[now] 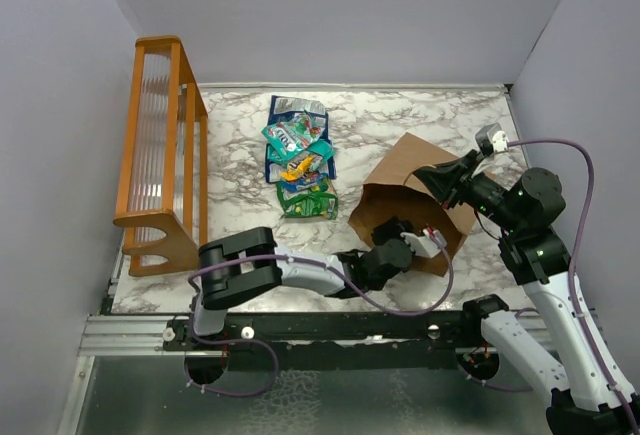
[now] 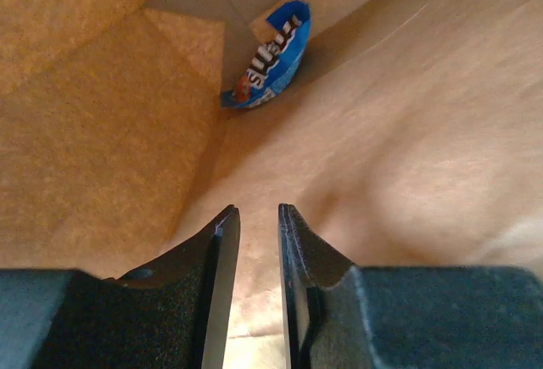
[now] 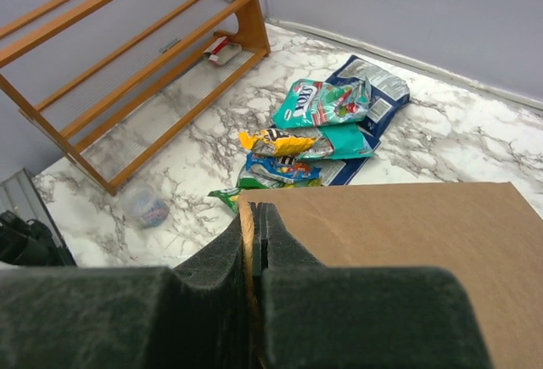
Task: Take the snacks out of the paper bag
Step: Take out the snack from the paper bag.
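the paper bag [image 1: 420,167] is found lying on its side on the marble counter [image 1: 400,110], its mouth turned toward the near left. the left claw [image 2: 259,212] is observed inside the bag, its fingers set a narrow gap apart with nothing between them. one blue packet [image 2: 271,59] is seen lodged at the far inner end of the bag, well ahead of that claw and untouched. the right claw [image 3: 253,212] is noted pressed together on the upper edge of the bag, the paper pinched between its fingers. a pile of packets [image 1: 300,160], teal, blue, yellow and green, is recorded on the counter between the bag and a wooden rack [image 1: 155,223]. a small clear cap [image 3: 146,208] is noted on the counter near the rack.
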`<state>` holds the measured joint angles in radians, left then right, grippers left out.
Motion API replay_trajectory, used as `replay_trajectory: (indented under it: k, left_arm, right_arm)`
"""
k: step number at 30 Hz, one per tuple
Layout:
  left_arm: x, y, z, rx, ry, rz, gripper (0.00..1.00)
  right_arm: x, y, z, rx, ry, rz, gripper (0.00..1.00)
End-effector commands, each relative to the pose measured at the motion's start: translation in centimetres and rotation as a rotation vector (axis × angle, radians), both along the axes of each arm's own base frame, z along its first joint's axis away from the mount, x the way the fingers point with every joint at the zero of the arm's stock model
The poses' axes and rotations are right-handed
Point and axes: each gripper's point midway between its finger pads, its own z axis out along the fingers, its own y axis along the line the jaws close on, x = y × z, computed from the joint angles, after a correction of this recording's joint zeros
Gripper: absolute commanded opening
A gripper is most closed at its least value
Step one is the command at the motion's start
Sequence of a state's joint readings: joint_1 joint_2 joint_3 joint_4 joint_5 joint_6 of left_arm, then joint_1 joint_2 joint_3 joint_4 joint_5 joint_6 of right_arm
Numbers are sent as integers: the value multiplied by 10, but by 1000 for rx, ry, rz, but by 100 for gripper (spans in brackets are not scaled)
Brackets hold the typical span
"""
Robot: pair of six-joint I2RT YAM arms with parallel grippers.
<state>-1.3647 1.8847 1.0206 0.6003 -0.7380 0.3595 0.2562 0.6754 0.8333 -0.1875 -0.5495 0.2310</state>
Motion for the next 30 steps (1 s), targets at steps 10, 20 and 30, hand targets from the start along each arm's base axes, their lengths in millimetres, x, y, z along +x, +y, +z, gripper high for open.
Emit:
replay_trajectory:
  k: [10,20,30]
  left_arm:
    - [54,-25,-32,138,153,-190,41]
    - [82,-39,-39,77,172,-189,63]
    - [108,-53,-48,49,77,-147,70]
  right_arm:
    - [-11,4,21,11,-39,45,2]
    - [-14,7,22,16,-37,66,2]
    - [-15,10,15,12,-13,95,2]
